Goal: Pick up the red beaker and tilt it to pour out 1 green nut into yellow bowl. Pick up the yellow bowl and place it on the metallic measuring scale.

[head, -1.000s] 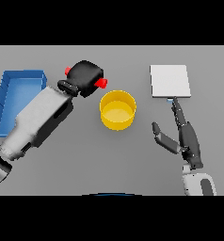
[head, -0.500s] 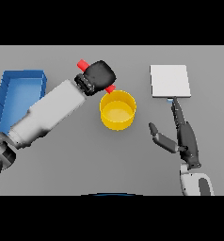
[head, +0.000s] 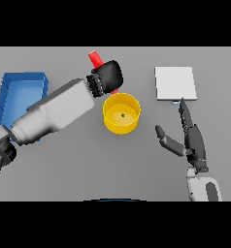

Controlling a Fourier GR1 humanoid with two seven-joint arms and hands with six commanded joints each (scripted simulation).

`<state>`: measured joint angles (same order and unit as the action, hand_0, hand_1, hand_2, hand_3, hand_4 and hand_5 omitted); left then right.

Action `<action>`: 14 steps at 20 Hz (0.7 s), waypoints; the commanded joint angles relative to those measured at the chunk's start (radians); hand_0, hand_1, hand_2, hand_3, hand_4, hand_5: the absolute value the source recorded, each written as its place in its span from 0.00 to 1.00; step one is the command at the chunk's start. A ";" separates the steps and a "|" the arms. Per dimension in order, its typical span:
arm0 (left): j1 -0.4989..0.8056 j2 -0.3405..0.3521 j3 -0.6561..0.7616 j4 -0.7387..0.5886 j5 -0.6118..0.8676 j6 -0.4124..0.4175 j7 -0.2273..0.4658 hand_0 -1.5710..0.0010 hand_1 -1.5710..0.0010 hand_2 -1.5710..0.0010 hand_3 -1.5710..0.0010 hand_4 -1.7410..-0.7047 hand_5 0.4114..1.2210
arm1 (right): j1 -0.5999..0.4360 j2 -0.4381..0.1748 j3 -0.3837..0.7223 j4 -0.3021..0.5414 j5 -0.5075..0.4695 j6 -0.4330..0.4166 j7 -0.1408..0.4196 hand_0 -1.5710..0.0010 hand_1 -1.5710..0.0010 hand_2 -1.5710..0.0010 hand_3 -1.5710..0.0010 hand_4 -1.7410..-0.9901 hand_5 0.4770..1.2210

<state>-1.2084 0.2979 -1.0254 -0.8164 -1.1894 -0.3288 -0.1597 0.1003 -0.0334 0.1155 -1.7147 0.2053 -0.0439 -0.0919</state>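
**Beaker tipped at the bowl's far rim**

Mostly hidden, the red beaker (head: 95, 58) shows only one end above the left hand (head: 108, 76), whose fingers are curled round it; a red sliver peeks out beneath, by the far rim of the yellow bowl (head: 120, 123). A small green nut (head: 122, 115) lies inside the bowl. The right hand (head: 188, 137) hovers with straight fingers, empty, just below the metallic scale (head: 174, 83). A blue tray (head: 16, 88) is partly covered by the left arm.

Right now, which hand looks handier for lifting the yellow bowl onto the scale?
Probably the right hand: it is open and free, right of the yellow bowl and just below the metallic scale. The left hand is busy gripping the red beaker.
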 commanded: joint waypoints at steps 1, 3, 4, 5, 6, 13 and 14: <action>-0.006 -0.005 -0.021 0.009 -0.024 0.010 0.001 0.00 0.00 0.00 0.00 0.00 1.00 | 0.002 0.007 0.009 -0.002 0.011 -0.006 -0.003 1.00 1.00 1.00 1.00 0.81 0.12; -0.020 -0.008 -0.049 0.022 -0.056 0.031 -0.021 0.00 0.00 0.00 0.00 0.01 1.00 | -0.009 0.008 0.012 0.006 0.029 -0.018 0.011 1.00 1.00 1.00 1.00 0.81 0.13; -0.027 -0.011 -0.064 0.031 -0.073 0.038 -0.024 0.00 0.00 0.00 0.00 0.01 1.00 | -0.011 0.003 0.009 0.007 0.028 -0.015 0.000 1.00 1.00 1.00 1.00 0.81 0.14; -0.031 -0.016 -0.079 0.031 -0.089 0.035 -0.027 0.00 0.00 0.00 0.00 0.01 1.00 | 0.015 0.003 0.012 -0.009 0.019 -0.007 -0.021 1.00 1.00 1.00 1.00 0.81 0.14; -0.052 -0.025 -0.092 0.037 -0.108 0.034 -0.029 0.00 0.00 0.00 0.00 0.01 1.00 | 0.021 0.015 0.021 -0.009 0.024 -0.011 -0.023 1.00 1.00 1.00 1.00 0.81 0.14; -0.241 -0.014 -0.124 0.077 -0.187 0.049 -0.107 0.00 0.00 0.00 0.00 0.01 1.00 | 0.001 0.016 0.009 -0.001 0.019 -0.019 -0.007 1.00 1.00 1.00 1.00 0.80 0.12; -0.279 -0.010 -0.106 0.107 -0.186 0.069 -0.106 0.00 0.00 0.00 0.00 0.01 1.00 | -0.003 0.014 0.014 -0.001 0.036 -0.028 -0.006 1.00 1.00 1.00 1.00 0.81 0.12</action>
<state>-1.4897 0.2885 -1.1304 -0.7093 -1.3769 -0.2604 -0.2619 0.0972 -0.0197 0.1292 -1.7159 0.2416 -0.0715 -0.0983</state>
